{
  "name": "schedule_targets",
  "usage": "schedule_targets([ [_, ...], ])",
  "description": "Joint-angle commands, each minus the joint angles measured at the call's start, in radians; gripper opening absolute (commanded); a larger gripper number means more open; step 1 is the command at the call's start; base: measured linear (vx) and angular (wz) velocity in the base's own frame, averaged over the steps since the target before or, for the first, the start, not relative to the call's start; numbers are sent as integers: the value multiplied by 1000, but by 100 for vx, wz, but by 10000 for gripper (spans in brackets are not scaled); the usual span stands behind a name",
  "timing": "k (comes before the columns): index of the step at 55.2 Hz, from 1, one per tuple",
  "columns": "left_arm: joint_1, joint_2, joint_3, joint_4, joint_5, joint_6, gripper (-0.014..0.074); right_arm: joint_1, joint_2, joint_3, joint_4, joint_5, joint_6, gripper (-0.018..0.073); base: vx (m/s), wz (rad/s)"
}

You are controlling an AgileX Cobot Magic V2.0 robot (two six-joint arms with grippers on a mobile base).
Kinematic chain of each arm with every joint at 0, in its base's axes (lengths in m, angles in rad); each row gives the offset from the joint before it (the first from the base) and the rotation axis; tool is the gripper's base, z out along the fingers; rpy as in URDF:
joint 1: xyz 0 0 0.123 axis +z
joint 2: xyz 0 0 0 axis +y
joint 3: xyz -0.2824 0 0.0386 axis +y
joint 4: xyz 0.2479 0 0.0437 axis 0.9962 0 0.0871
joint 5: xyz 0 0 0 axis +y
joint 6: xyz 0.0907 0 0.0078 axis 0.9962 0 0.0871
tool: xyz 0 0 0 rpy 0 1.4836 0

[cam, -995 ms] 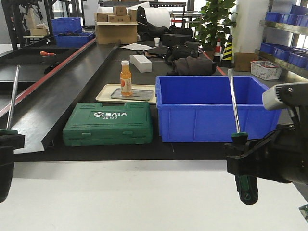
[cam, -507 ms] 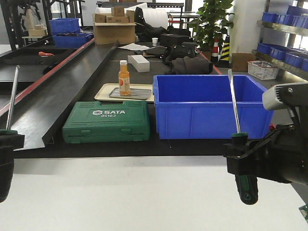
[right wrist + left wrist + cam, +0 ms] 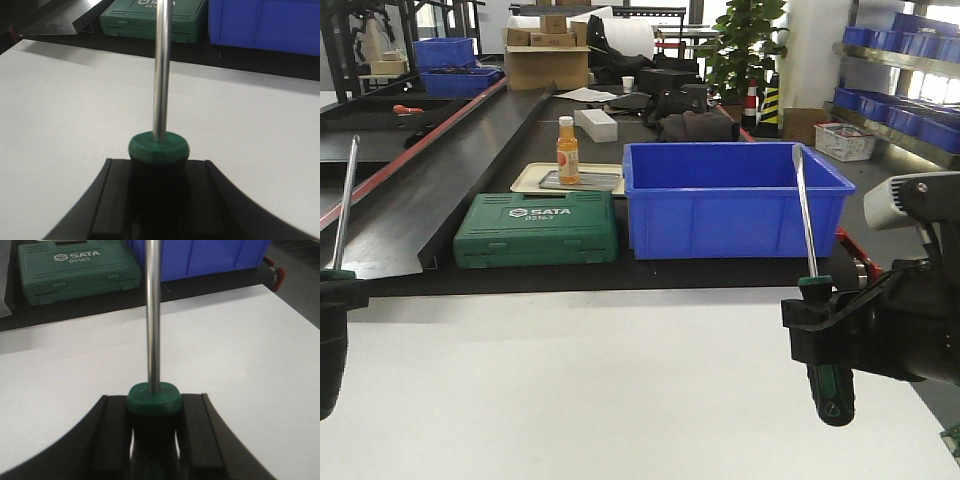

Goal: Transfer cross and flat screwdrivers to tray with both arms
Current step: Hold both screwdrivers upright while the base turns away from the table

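Left gripper [image 3: 154, 416] clamping left screwdriver [image 3: 153, 315] handle, shaft pointing up; right gripper [image 3: 159, 180] clamping right screwdriver [image 3: 161, 65] likewise; you're holding both in front of SATA case [image 3: 537, 229].

The right gripper [image 3: 818, 335] is a blocky, matte black unit with squared edges, and above it sits a light grey casing [image 3: 908, 198] with rounded corners. A thin black cable [image 3: 928, 240] runs down from that casing. The left gripper [image 3: 153, 425] is matte black too; its fingers [image 3: 114, 440] are flat, straight, parallel slabs with ridged edges, on a base that flares outward in smooth curves
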Motion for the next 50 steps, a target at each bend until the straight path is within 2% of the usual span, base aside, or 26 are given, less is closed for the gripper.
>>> schedule_targets([
  [1, -3, -22, -30, -29, -76, -9, -3, -2, -25, -28, 2, -86, -6, -8, -28, -20],
  [26, -3, -24, -30, -29, -72, -9, -3, -2, -25, -28, 2, -86, -6, -8, -25, -30],
  [50, -3, -24, -30, -29, -68, -9, -3, -2, -25, -28, 2, -86, -6, -8, -16, -64],
])
